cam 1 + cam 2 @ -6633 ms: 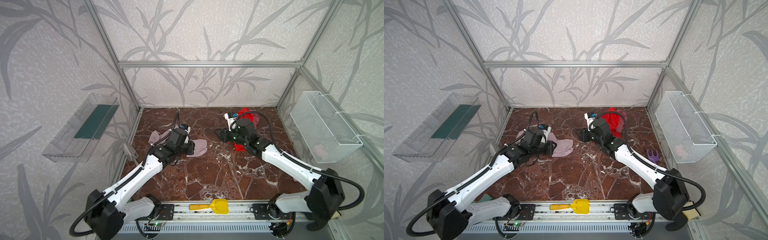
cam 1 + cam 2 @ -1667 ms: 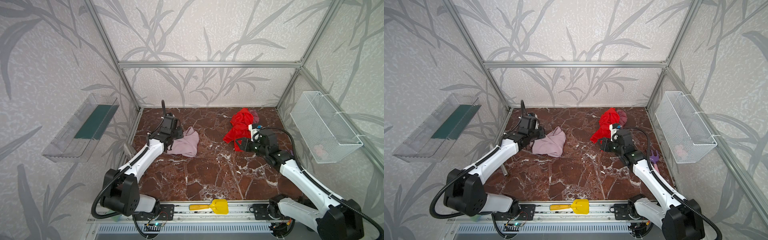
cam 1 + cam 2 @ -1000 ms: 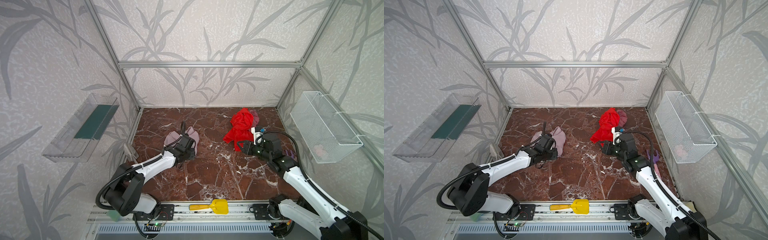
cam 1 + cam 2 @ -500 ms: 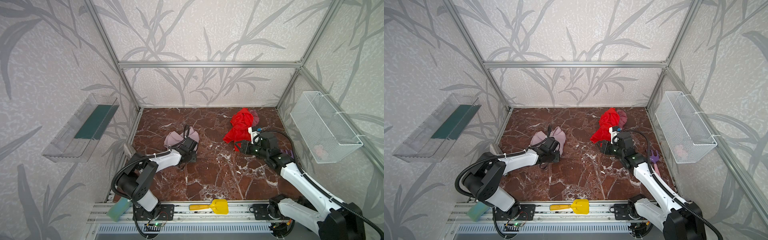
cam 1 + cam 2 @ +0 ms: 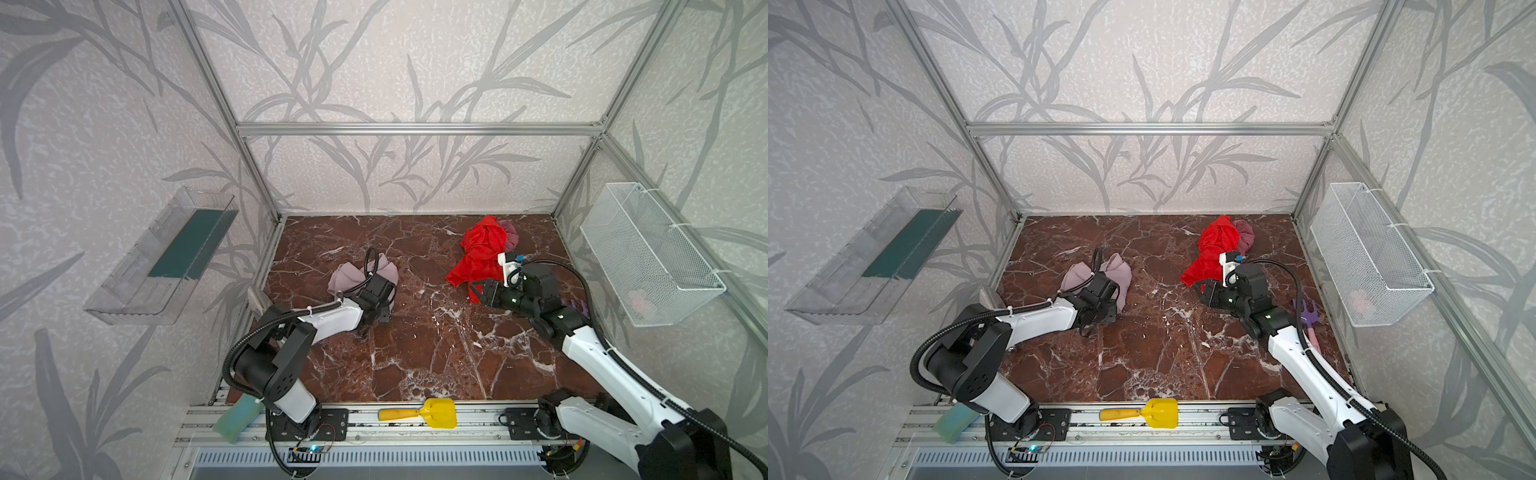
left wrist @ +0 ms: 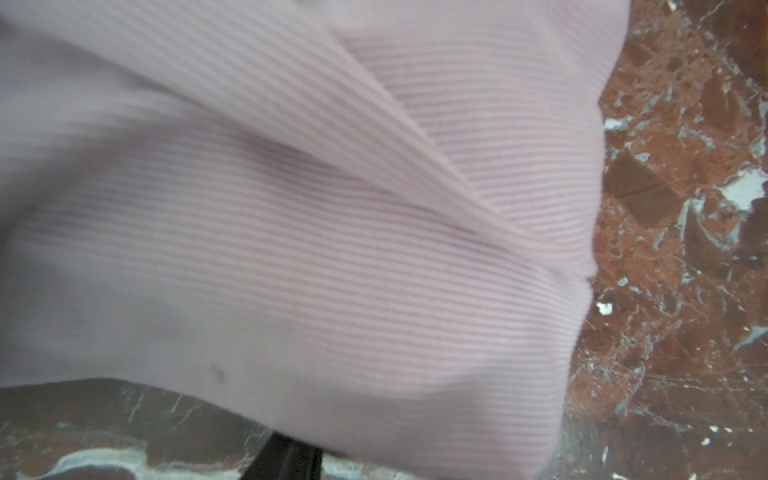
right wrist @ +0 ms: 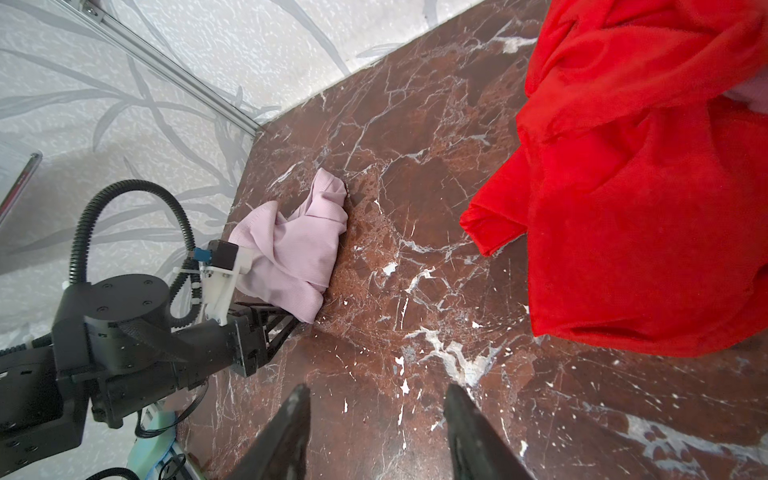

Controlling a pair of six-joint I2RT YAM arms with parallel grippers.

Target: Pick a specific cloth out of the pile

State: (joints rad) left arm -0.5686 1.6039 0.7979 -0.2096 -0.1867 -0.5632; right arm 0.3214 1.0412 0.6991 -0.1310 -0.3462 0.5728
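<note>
your left arm (image 5: 332,320) has folded back toward its base since a second ago. in a top view the left gripper (image 5: 382,309) touches the cloth (image 5: 347,276), well apart from the pile (image 5: 482,249) at back right, with open marble floor (image 5: 415,332) between. left wrist view: ribbed cloth (image 6: 291,208) fills it, and you cannot tell the jaws' state. right wrist view: the right gripper (image 7: 376,399) is spread, empty, near the red cloth (image 7: 644,208).

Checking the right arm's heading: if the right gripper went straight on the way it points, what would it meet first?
Probably the bare marble floor; the right gripper points between the red cloth and the lilac cloth, though depth is unclear.
</note>
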